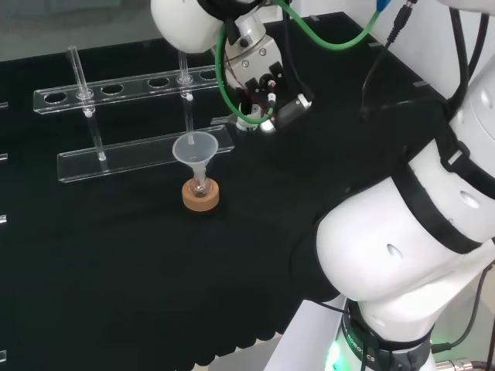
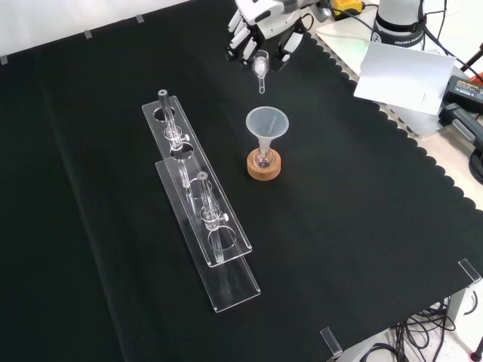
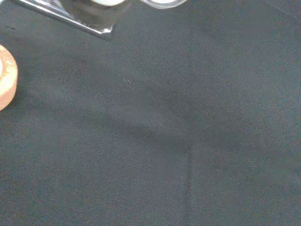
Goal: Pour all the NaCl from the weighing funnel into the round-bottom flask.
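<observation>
Weighing funnel (image 2: 261,69) tipped on its side, stem sideways, in hand (image 2: 260,26)

Hand (image 2: 260,30) cut off by front view's top edge; the fingers grip the weighing funnel (image 2: 261,66). Funnel contents too small to tell. Round-bottom flask (image 2: 263,158) mostly hidden under the clear funnel (image 2: 267,123). Cork ring (image 3: 5,77) cut by wrist view's edge.
</observation>
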`<action>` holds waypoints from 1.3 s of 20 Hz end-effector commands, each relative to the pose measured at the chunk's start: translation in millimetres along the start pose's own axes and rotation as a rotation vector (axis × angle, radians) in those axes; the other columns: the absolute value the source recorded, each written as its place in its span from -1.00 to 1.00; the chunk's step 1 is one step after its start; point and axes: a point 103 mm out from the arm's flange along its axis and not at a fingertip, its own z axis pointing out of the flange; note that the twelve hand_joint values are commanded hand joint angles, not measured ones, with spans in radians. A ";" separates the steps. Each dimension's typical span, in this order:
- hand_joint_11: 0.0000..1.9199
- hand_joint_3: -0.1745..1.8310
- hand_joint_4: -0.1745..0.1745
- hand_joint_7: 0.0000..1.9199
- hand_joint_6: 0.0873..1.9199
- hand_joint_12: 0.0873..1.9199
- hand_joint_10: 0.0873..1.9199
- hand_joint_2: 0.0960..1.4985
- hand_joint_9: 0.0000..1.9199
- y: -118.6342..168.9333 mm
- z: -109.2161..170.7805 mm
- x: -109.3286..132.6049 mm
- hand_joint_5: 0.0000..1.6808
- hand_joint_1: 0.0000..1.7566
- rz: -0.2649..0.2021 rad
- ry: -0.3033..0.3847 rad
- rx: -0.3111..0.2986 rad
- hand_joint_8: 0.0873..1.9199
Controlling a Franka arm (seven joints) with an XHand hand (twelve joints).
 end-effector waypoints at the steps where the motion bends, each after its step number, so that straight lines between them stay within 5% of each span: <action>1: -0.17 -1.00 1.00 -0.48 -0.72 0.04 -0.69 0.35 -0.03 -4.5 -4.1 9.1 0.64 0.28 -0.006 -0.028 0.005 -0.33; 26: -0.17 -1.00 1.00 -0.50 -0.70 0.04 -0.71 0.35 -0.04 7.3 -12.9 31.0 0.63 0.28 0.012 -0.187 0.072 -0.34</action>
